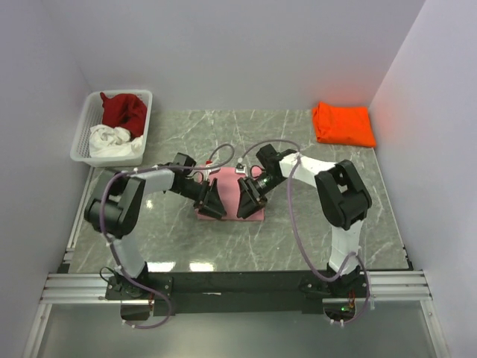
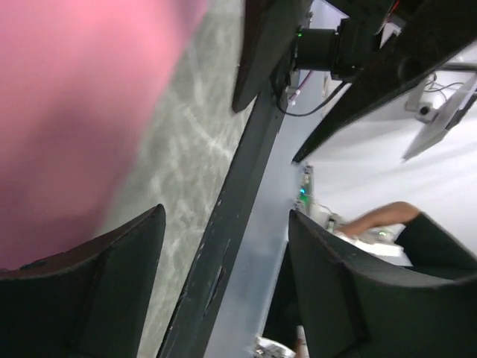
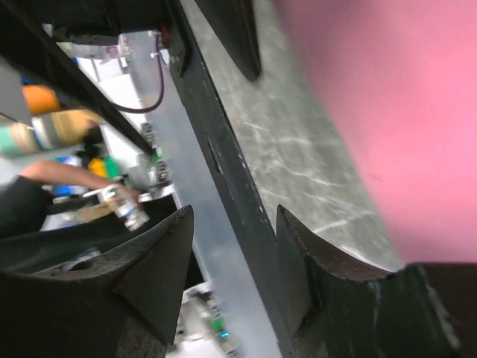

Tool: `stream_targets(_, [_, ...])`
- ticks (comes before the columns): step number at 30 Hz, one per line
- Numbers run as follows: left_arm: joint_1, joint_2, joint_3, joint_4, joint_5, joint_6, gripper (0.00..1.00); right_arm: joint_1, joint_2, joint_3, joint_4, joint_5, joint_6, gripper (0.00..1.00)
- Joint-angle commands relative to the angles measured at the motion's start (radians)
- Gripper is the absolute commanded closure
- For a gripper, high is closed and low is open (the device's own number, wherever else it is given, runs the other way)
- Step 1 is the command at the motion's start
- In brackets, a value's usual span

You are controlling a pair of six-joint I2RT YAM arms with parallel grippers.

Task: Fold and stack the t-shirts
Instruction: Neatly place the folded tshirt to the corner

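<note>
Nearest, a dark rail [image 1: 238, 283] lines the near edge. Far-left corner: a basket [image 1: 83, 142] keeps the dark red t-shirt [image 1: 123, 110] and white t-shirt [image 1: 112, 140] waiting. At the centre, the left gripper [image 1: 212, 203] and right gripper [image 1: 248, 201], both partly open, hover at the pink t-shirt [image 1: 227, 183], likely to fold it. Far-right corner: the orange t-shirt [image 1: 343, 123] lies folded.

Plain white panels [image 1: 238, 52] wall in a marble-patterned table [image 1: 179, 246] edged by an aluminium rail [image 1: 82, 287], and a person's arm [image 2: 376, 216] shows beside lit electronics [image 2: 304, 190] beyond the left gripper [image 2: 223, 216], marking this as a robotics lab.
</note>
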Motion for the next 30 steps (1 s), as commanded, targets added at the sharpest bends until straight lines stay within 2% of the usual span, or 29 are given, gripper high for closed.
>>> stream_targets(1, [0.057, 0.135, 0.050, -0.060, 0.050, 0.090, 0.29, -0.058, 0.066, -0.034, 0.002, -0.037, -0.035, 0.45])
stream_targets(5, [0.158, 0.277, 0.119, -0.242, 0.056, 0.242, 0.31, -0.151, 0.193, 0.010, -0.070, 0.013, -0.088, 0.46])
stream_targets(8, [0.181, 0.341, 0.191, -0.313, 0.038, 0.327, 0.30, -0.210, 0.244, 0.032, -0.091, 0.075, -0.103, 0.47])
stream_targets(12, [0.180, 0.298, 0.246, -0.318, -0.008, 0.322, 0.29, -0.260, 0.223, 0.062, -0.087, 0.132, -0.086, 0.47])
stream_targets(15, [0.180, 0.197, 0.302, -0.312, -0.065, 0.324, 0.29, -0.274, 0.139, 0.098, -0.123, 0.141, -0.112, 0.48])
stream_targets(17, [0.178, 0.070, 0.302, -0.232, -0.113, 0.308, 0.31, -0.296, 0.028, 0.075, -0.098, 0.135, -0.105, 0.48])
stream_targets(18, [0.177, 0.021, 0.294, -0.183, -0.187, 0.295, 0.31, -0.305, -0.018, 0.054, -0.072, 0.138, -0.067, 0.48])
stream_targets(20, [0.145, -0.125, 0.242, -0.037, -0.284, 0.304, 0.33, -0.334, -0.162, -0.029, 0.051, 0.194, 0.010, 0.48])
stream_targets(21, [0.117, -0.168, 0.221, 0.006, -0.406, 0.355, 0.34, -0.340, -0.205, -0.057, 0.086, 0.223, 0.045, 0.46])
stream_targets(24, [-0.025, -0.339, 0.095, 0.194, -0.623, 0.502, 0.36, -0.351, -0.312, -0.127, 0.146, 0.334, 0.101, 0.46])
stream_targets(25, [-0.105, -0.363, 0.017, 0.249, -0.659, 0.547, 0.36, -0.356, -0.338, -0.141, 0.163, 0.355, 0.116, 0.45])
stream_targets(27, [-0.187, -0.395, -0.074, 0.375, -0.766, 0.667, 0.36, -0.368, -0.352, -0.183, 0.173, 0.423, 0.155, 0.44])
stream_targets(28, [-0.257, -0.394, -0.094, 0.405, -0.788, 0.707, 0.36, -0.372, -0.372, -0.200, 0.189, 0.440, 0.165, 0.44])
stream_targets(30, [-0.316, -0.369, -0.137, 0.507, -0.838, 0.771, 0.37, -0.392, -0.392, -0.232, 0.200, 0.481, 0.191, 0.42])
